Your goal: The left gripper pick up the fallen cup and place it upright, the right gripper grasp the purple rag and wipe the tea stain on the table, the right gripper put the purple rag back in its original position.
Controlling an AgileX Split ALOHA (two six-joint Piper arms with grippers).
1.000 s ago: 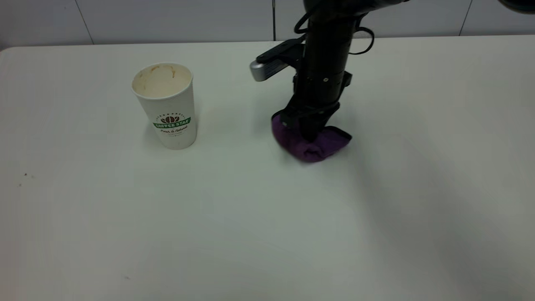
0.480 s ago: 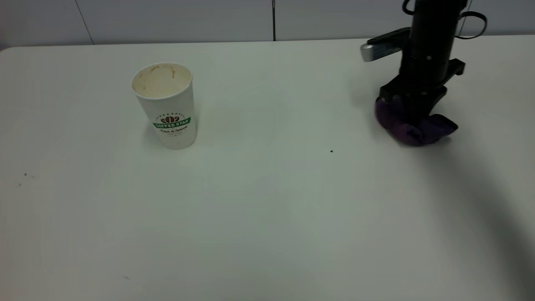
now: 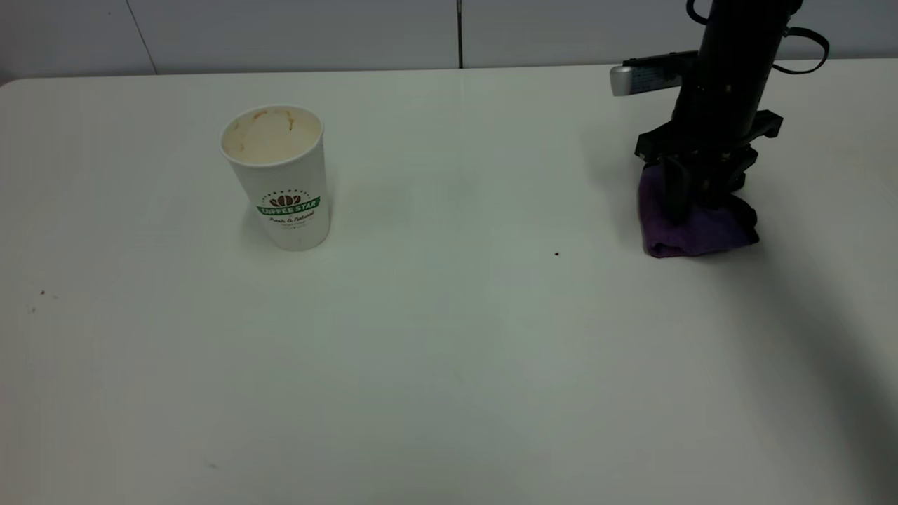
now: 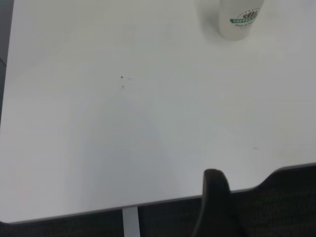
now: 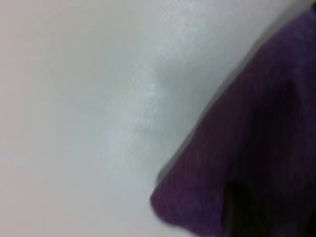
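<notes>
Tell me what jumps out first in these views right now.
The right gripper stands at the table's far right, pressed down into the purple rag, which lies bunched on the surface. The cup stands upright at the left, tea-stained inside, with only a tiny dark speck between them.

We see wide open tabletop (image 3: 449,365) between the upright cup (image 3: 278,178) at left and the purple rag (image 3: 694,224) at right, where the right gripper (image 3: 698,193) stands.
</notes>
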